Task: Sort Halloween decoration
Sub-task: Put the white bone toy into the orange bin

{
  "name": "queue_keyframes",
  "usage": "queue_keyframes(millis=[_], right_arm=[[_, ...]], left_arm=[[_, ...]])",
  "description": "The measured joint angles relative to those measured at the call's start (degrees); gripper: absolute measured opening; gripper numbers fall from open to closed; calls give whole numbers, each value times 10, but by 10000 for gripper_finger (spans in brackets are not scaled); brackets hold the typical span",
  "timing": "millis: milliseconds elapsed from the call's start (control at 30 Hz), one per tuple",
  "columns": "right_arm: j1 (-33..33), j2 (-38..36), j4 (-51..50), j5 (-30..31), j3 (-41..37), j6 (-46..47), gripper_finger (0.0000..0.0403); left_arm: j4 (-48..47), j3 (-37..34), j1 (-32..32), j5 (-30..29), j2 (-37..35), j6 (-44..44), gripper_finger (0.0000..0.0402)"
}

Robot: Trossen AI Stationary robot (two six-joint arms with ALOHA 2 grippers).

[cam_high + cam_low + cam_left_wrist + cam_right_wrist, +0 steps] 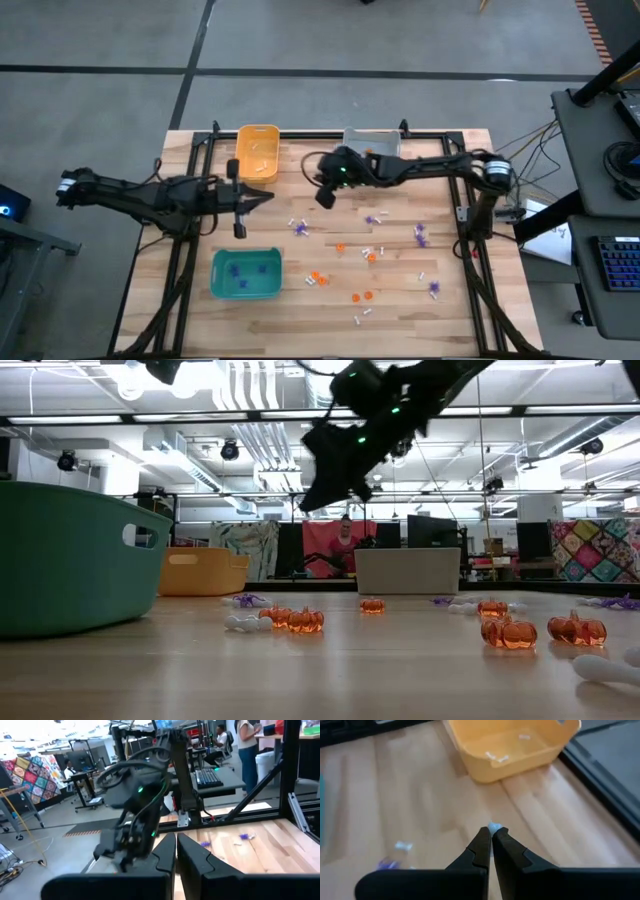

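Tiny Halloween trinkets lie scattered on the wooden table: purple spiky ones point(372, 219), orange pumpkins point(318, 279) point(305, 620) and white ones point(362, 316). My right gripper point(325, 200) point(491, 834) hangs above the table's far middle, shut on a small white trinket, short of the yellow bin point(512, 745), which holds white pieces. My left gripper point(270, 197) point(176, 842) is shut with nothing in it, raised over the table's left part, pointing level toward the right arm. My right gripper pinches the small white trinket point(494, 827) between its two fingers; a bit of it peeks out past their ends. The fingers slant down toward the table's far left. The trinket is lifted clear of the wood.
A teal bin point(245, 273) with purple pieces stands near the front left, the yellow bin point(257, 152) at the far left, and a grey bin point(372, 140) at the far middle. A black frame edges the table. People show in the room behind.
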Motion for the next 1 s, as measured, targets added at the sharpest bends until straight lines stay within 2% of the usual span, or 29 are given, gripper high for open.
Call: queue_keyframes(millis=[100,433,767,1000], right_arm=[[-11,48,-2,-12,57,-38,9],[-61,180,-5,-131,248,-91,9],[-91,287,-19,-137,425,-108,9],[-108,333,-62,-137,506,-108,9]], left_arm=[[-12,0,0,0,-14,0,0],[-55,0,0,-24,-60,4,0],[-86,0,0,-26,-93,18,0],[-99,0,0,-26,-104,18,0]])
